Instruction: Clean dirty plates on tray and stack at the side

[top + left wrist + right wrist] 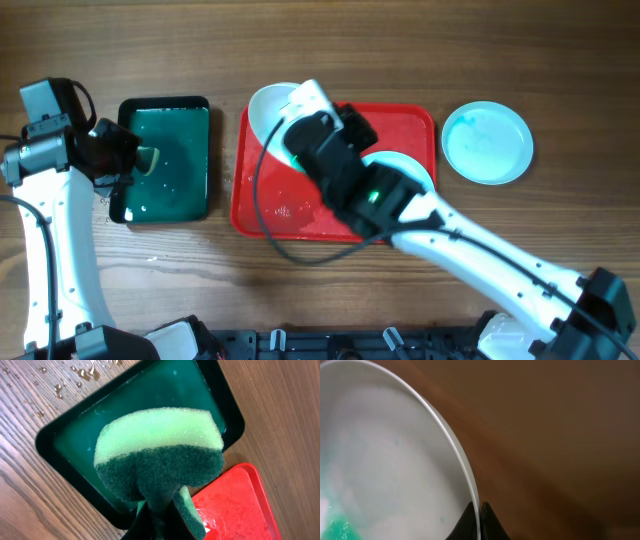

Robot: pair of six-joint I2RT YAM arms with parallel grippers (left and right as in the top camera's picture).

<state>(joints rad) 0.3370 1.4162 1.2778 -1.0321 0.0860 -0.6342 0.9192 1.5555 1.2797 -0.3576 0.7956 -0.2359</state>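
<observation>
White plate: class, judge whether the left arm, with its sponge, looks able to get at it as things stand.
Probably yes. The right gripper pinches the white plate by its rim at the left end of the red tray, nearest the left gripper and sponge; only the low dark tray lies between.

Left arm (50,240) and right arm (490,262) have white links, black joints.

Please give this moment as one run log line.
left tool: shut on sponge, over dark tray | right tool: shut on white plate rim, at red tray edge
</observation>
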